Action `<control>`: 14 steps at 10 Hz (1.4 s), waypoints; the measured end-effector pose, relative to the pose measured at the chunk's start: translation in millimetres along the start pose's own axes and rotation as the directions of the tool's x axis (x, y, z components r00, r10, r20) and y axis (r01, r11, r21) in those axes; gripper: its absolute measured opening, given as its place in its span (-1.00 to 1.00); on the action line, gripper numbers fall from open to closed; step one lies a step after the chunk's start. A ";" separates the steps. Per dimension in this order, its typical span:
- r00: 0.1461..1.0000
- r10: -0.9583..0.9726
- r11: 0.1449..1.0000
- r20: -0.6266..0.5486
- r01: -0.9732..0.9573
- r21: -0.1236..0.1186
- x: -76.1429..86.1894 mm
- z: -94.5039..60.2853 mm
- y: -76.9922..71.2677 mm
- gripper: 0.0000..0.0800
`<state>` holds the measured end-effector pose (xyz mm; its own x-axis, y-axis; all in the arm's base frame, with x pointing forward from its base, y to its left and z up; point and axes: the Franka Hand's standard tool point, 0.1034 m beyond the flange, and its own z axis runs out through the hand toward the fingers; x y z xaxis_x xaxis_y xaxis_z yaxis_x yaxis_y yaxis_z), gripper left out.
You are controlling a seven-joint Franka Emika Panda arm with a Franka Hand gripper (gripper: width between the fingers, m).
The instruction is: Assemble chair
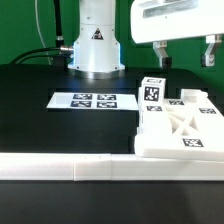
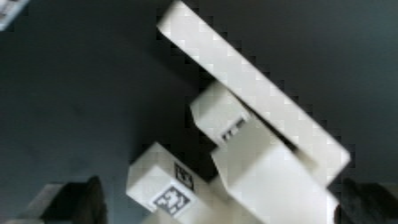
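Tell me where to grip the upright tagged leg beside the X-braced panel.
Grip the upright leg near its top, coming from above with the gripper, fingers on its two free flat sides. It stands vertical, and the X-braced panel probably blocks a lower grip.

Bore no readable words, brands or numbers anywhere. Showed only a black warning triangle on the robot base (image 1: 98,38), and black-and-white square tags on the marker board (image 1: 92,101) and the chair parts (image 1: 180,127), (image 2: 178,195).
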<state>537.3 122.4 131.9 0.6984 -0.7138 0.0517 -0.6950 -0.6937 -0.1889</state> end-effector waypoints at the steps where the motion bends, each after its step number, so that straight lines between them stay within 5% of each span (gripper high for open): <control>1: 0.999 -0.043 0.999 -0.001 0.043 0.003 0.8 -1.7 1.6 0.62; 2: 1.000 0.006 1.000 -0.025 -0.005 0.027 2.2 -3.1 0.1 0.62; 4: 0.999 -0.034 0.999 -0.024 0.034 0.021 1.3 -1.4 1.4 0.62; 8: 0.820 -0.572 0.819 0.016 0.572 -0.051 -7.3 4.8 10.0 0.62; 12: 0.690 -0.723 0.688 0.025 0.724 -0.051 -5.3 6.1 14.0 0.62; 14: 0.690 -0.724 0.688 0.009 0.723 -0.063 4.2 12.4 40.5 0.62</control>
<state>514.2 92.5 112.3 0.9865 0.0104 0.1635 0.0157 -0.9994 -0.0309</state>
